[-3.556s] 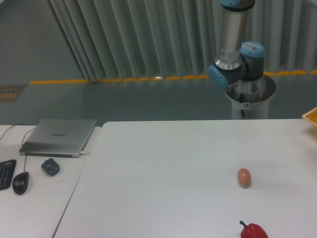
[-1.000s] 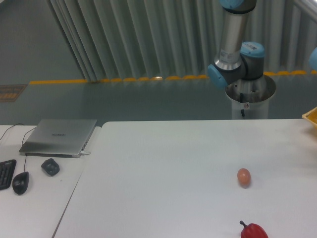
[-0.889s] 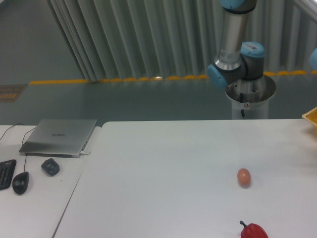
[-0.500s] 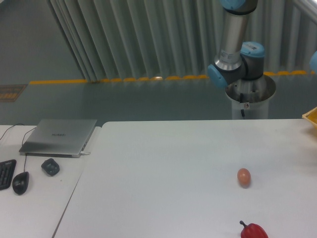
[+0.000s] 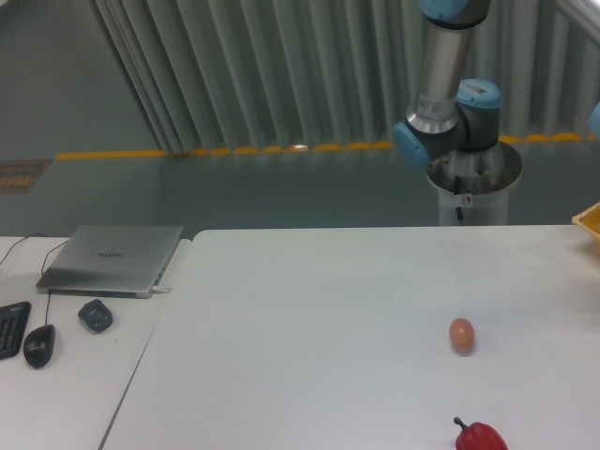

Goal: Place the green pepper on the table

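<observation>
Camera view: nothing is shifting on the flat white table [image 5: 309, 319]; gripper and green pepper are staying out of frame, grip unknowable.

Bystanders around the egg

A brown egg [image 5: 461, 336] sits with a red pepper [image 5: 479, 436] just below it; far left of it lie a closed laptop [image 5: 114, 259], black mouse [image 5: 38, 346], keyboard [image 5: 11, 328] and small dark object [image 5: 95, 314].

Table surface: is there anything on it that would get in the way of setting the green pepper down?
Little visible. On the table sit only a brown egg at right, a red pepper at the front edge and a yellow container at the right edge; the middle and left are bare. The green pepper and the gripper are out of view, so the path itself cannot be judged.
</observation>
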